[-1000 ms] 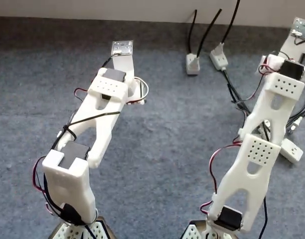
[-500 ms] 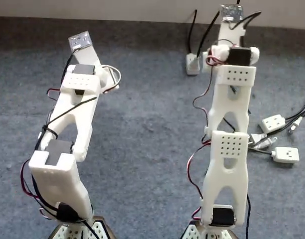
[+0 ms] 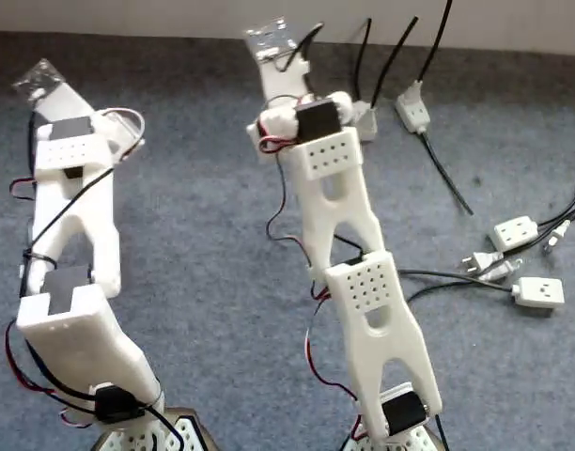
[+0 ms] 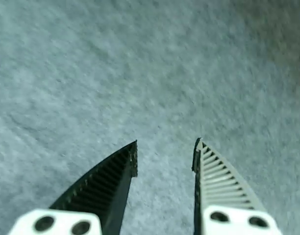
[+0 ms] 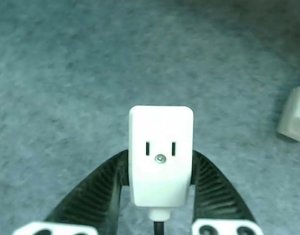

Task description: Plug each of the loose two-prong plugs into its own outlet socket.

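Note:
My right gripper is shut on a white outlet socket, its two slots facing the camera and its black cord running back between the fingers. In the high view the right arm stretches toward the far middle of the carpet. My left gripper is open over bare carpet; the left arm points to the far left corner. A loose two-prong plug and a second plug lie at the right, beside two white sockets.
Two more white sockets with black cords stand near the back wall, one partly behind the right arm. Another white block lies close beside the held socket. Grey carpet covers the floor between the arms.
The right arm has swung from the far right across to the middle back. The left arm has swung left toward the far left corner.

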Controlling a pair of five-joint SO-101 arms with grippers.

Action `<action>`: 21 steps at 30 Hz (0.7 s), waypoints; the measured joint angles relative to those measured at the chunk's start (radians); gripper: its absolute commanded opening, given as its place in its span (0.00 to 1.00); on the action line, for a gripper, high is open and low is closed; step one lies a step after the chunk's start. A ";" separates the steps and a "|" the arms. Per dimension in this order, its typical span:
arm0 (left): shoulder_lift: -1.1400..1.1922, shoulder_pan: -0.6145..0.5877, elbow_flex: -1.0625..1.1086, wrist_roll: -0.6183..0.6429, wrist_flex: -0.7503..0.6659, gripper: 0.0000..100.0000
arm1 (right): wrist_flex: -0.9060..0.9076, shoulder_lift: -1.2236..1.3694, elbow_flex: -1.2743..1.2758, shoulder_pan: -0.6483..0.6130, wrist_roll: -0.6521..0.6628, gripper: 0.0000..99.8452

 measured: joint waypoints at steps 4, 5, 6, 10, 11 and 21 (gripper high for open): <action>0.000 -0.068 -0.011 0.000 0.000 0.20 | 0.000 0.000 0.206 -0.147 0.000 0.12; 0.002 -0.072 -0.011 0.000 0.000 0.20 | 0.000 0.000 0.252 -0.170 0.000 0.12; 0.003 -0.078 -0.011 0.000 0.000 0.20 | -0.002 0.000 0.293 -0.183 0.000 0.12; 0.003 -0.080 -0.011 -0.003 0.000 0.20 | -0.041 0.000 0.440 -0.181 0.000 0.13; 0.003 -0.080 -0.011 -0.003 0.000 0.20 | -0.054 0.000 0.474 -0.181 0.000 0.16; 0.003 -0.129 -0.011 0.000 0.000 0.20 | -0.074 0.037 0.493 -0.180 0.002 0.28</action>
